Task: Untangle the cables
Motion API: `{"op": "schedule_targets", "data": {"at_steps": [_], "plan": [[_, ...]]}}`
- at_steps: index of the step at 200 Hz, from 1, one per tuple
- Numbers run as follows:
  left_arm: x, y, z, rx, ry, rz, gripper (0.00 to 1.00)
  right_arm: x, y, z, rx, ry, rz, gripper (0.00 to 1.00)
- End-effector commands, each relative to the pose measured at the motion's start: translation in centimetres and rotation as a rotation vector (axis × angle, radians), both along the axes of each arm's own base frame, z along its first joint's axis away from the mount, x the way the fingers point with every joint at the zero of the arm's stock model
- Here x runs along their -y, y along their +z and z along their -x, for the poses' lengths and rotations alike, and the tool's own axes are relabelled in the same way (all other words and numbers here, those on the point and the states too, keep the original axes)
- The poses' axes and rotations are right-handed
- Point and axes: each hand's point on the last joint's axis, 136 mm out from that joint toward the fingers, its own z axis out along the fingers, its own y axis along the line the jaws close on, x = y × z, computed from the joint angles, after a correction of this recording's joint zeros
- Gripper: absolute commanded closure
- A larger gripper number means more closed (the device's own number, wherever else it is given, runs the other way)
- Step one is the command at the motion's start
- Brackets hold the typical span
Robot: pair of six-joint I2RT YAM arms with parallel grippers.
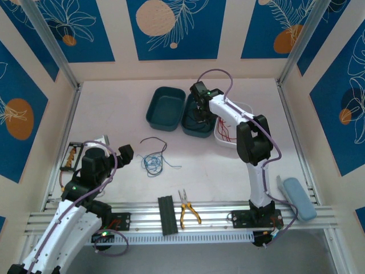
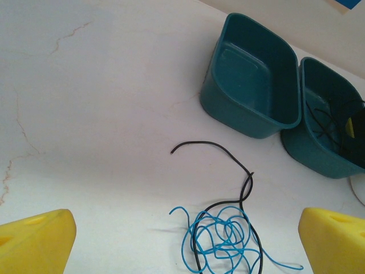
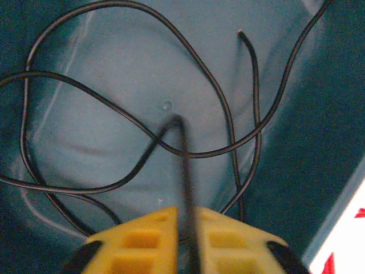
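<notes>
A tangle of blue cable (image 1: 151,162) (image 2: 228,237) lies mid-table with a black cable (image 1: 154,141) (image 2: 228,154) threaded through it, one end curling away toward the bins. My left gripper (image 1: 122,154) (image 2: 188,228) hovers just left of the tangle, open, with nothing between its fingers. My right gripper (image 1: 199,117) (image 3: 187,214) reaches down into the right teal bin (image 1: 197,130), its jaws close together on a blurred strand of another black cable (image 3: 114,108) that loops over the bin floor. Red cables (image 1: 225,130) lie in a white tray.
An empty teal bin (image 1: 165,108) (image 2: 251,74) stands left of the one my right gripper is in. Yellow-handled pliers (image 1: 188,212) and a black bar (image 1: 166,215) rest on the front rail. A blue case (image 1: 298,198) sits at the near right, a small rack (image 1: 71,157) at the left.
</notes>
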Motion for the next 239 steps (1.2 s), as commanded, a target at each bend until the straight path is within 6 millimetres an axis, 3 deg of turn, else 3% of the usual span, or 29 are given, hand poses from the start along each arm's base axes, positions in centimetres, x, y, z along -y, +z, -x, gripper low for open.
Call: {"op": "schedule_targets", "data": {"at_steps": [1,65,130,191,212,239], "plan": [[-0.2,-0.5,0.1,-0.011,0.014,0.018,0.00,0.2,1.6,-0.2,0.024,0.012,0.030,0.78],[0.0,-0.6,-0.1,-0.012,0.010,0.023,0.00,0.5,5.7,0.2,0.093,-0.005,-0.005,0.56],[-0.1,-0.9,0.0,-0.020,0.011,0.023,0.00,-0.2,9.6,1.4,0.143,-0.038,-0.131,0.51],[0.5,-2.4,-0.2,-0.092,0.001,0.028,0.00,-6.0,13.0,6.5,0.153,0.051,-0.390,0.29],[0.8,-3.3,-0.4,-0.128,-0.009,0.028,0.00,-7.9,12.2,8.7,0.106,0.051,-0.392,0.26],[1.4,-4.0,-0.7,-0.165,-0.024,0.040,0.00,-10.2,9.5,11.8,-0.005,0.014,-0.371,0.28]]}}
